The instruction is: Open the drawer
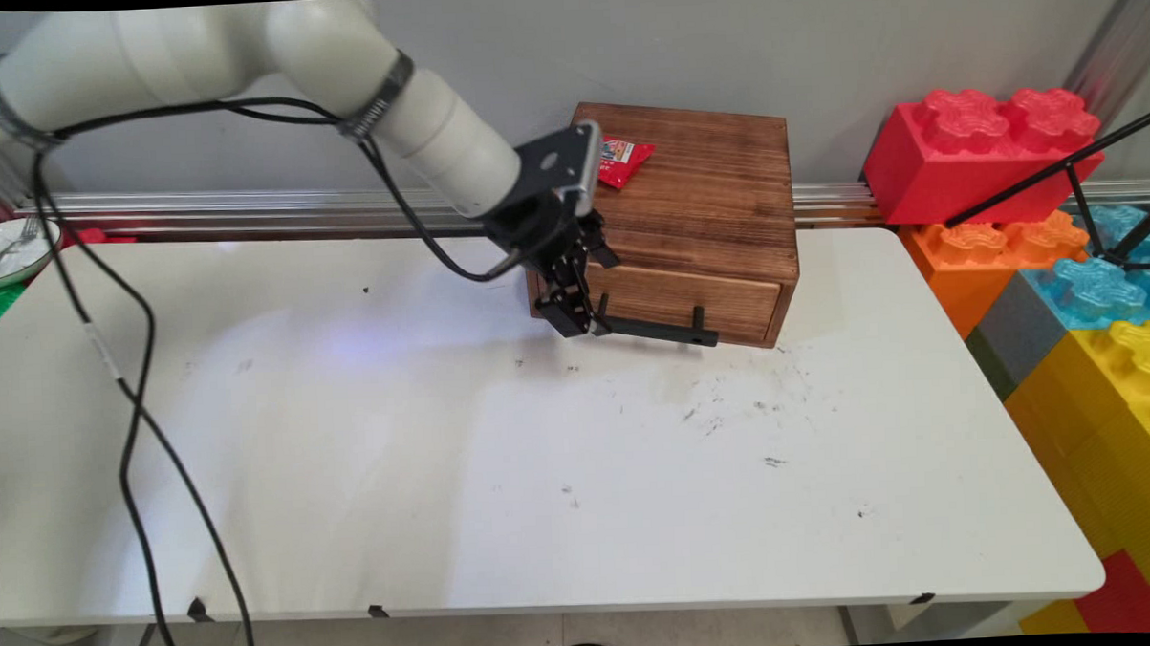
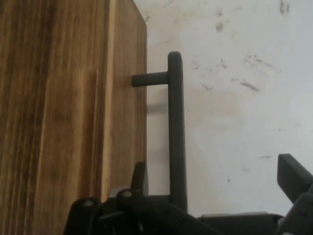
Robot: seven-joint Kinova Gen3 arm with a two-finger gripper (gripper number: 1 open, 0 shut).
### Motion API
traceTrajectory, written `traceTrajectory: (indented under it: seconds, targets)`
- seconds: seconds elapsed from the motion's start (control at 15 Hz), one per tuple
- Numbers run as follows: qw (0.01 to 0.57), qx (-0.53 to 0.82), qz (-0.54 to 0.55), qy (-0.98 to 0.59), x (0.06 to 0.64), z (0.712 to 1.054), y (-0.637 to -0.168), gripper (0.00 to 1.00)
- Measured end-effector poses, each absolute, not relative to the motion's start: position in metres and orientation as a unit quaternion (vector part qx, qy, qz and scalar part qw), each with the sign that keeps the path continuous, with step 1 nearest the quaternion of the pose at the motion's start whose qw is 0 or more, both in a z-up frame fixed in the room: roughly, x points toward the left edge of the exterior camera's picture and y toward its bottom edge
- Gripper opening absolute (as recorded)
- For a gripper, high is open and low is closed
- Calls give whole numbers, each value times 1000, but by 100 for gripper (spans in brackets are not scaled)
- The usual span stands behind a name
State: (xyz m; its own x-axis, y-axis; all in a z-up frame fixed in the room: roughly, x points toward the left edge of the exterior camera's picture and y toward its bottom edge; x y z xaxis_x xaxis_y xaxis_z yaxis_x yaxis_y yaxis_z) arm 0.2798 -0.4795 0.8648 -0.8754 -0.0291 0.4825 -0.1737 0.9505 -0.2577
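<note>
The wooden drawer box [image 1: 700, 213] is set at the upper centre of the main view, on the far side of the white table [image 1: 504, 478] against the wall. Its drawer front [image 1: 694, 304] is faced toward the lower edge of the frame, and a black bar handle [image 1: 657, 332] is mounted across it on two short posts. The gripper [image 1: 582, 318] is placed at the left end of that bar. In the hand view the fingers [image 2: 292, 176] are spread apart, with the handle [image 2: 177, 132] running up between them, one finger by the wood and the other well out over the table. A small red packet [image 1: 624, 159] is laid on the box's top, near its upper left corner.
</note>
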Motion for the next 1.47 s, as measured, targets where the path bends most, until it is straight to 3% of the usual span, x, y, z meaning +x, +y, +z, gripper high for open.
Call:
traceTrajectory:
  seconds: [0.47,1.47]
  targets:
    - [217,3,140,-966,259,829,-500,100]
    - [213,23,104,-971,229,779,-527,100]
